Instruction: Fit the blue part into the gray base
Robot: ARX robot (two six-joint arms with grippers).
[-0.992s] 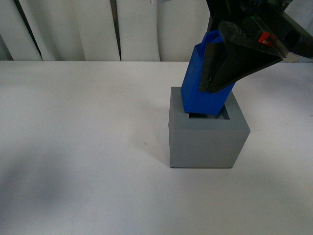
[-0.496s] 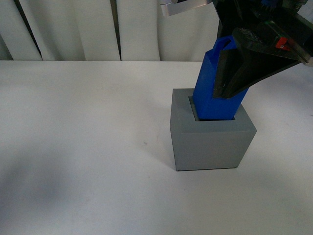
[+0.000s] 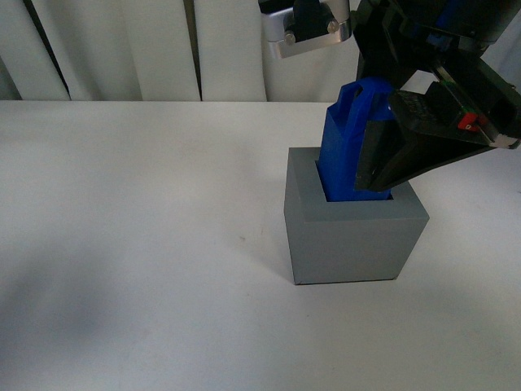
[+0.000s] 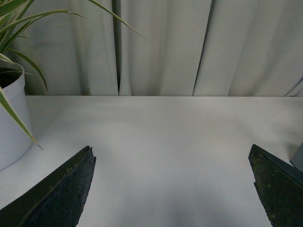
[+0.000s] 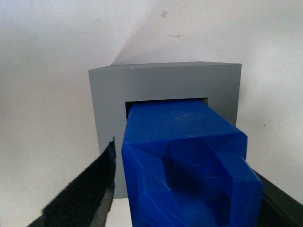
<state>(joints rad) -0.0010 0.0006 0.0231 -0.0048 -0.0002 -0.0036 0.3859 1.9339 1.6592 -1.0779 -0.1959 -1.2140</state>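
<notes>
You had, item one, a white table (image 3: 122, 244) backed by a pale curtain (image 3: 122, 49). Item two: the gray base (image 3: 350, 240), standing square on the table toward the robot's right, recess upward. Contents of that recess: the lower end of the blue part (image 3: 342, 155), and nothing else that could be seen. Most of the block stood above the rim, but you would have judged it already seated. Its long axis ran near upright, the looped top leaning slightly toward the robot's right, and a dark slit showed between the block and the recess wall on the robot's left side. Item three: the right gripper (image 5: 185, 170), reaching down from above, its fingers open around the block's upper half with the handles between them. The move ahead turned on this one relation: the block was already down in the recess, so you would have needed only to leave it there and withdraw the fingers. Item four: the left gripper (image 4: 171, 156), fingers spread wide with only bare table between them, well apart from the base, so the right arm was plainly the nearer. Item five: a white pot (image 4: 9, 123) beside it, holding a striped-leaf plant (image 4: 19, 28).
</notes>
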